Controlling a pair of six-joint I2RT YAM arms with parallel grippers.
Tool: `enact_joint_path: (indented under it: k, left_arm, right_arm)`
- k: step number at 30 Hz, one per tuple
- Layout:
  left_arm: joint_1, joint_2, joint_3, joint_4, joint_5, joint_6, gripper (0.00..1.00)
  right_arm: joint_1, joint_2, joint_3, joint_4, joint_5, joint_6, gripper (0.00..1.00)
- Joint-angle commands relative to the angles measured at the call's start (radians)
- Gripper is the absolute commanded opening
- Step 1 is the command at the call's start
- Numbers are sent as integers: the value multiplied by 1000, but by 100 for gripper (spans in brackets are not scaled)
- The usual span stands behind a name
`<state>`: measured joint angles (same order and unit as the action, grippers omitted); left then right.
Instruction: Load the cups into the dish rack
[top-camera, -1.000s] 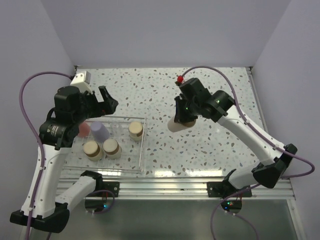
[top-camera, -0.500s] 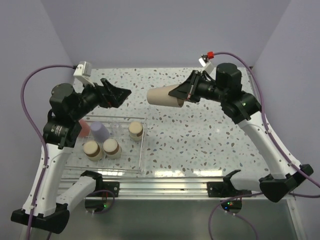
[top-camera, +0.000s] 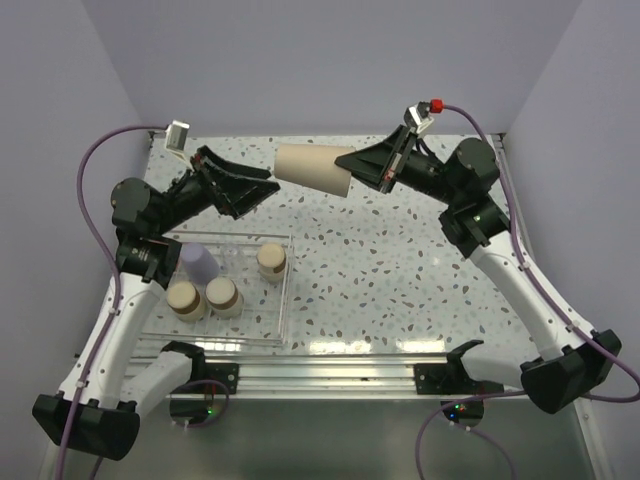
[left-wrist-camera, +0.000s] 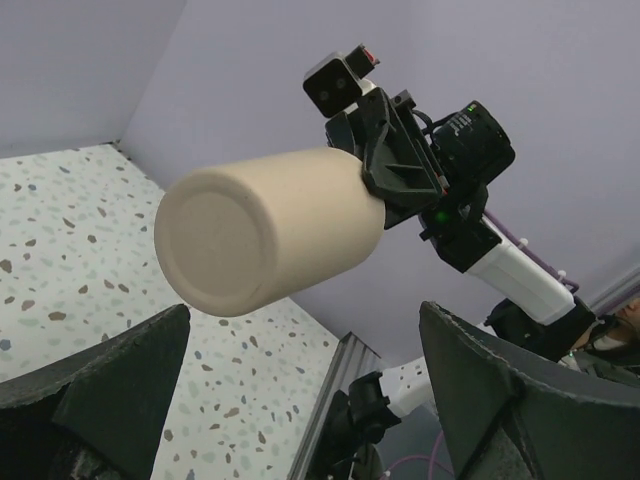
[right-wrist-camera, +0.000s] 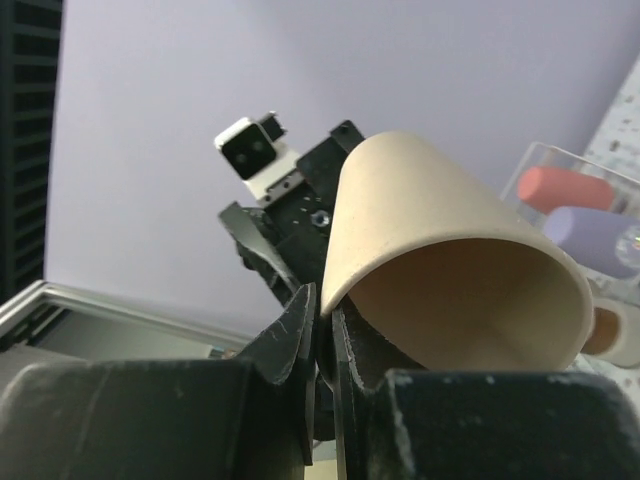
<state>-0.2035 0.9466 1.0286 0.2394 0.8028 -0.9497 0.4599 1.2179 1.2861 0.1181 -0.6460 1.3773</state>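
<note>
Your right fingers are clenched on the rim of a cream-beige cup, the cup's wall pinched between them at the mouth. The cup hangs on its side in the air, mouth toward the right wrist and closed base pointing at the left arm.

Your left fingers are spread wide and grasp nothing. In the left wrist view the cup's base sits above and between them, clear of both. From above, the base lies just beside the tip of the upper left finger, and that view does not show whether they touch.

Behind the cup, the left wrist view shows the right arm with its camera perched over the clenched fingers.

Below and nearer the arm bases, the clear rack rests on the speckled surface. The held cup is over the far part of the surface, beyond the rack's far right corner. Inside the rack stand a lavender cup and three tan-topped cups, one of them nearer the right wall. A coral cup shows beside the lavender one in the right wrist view; from above the left arm covers it.
</note>
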Motion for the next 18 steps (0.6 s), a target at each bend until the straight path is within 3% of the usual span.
enact_joint_path:
  k: [1,10,18]
  left_arm:
    - [3,-2,-2,173,65,-77,100]
    - [1,3,-56,365,62,-202,100]
    - [1,44,-58,436,53,-251,100]
  right_arm:
    - [0,-43,-19,219,-14,138,0]
    - [0,-92,-59,222,0,158,0]
    - [3,-112,-73,245,9,181,0]
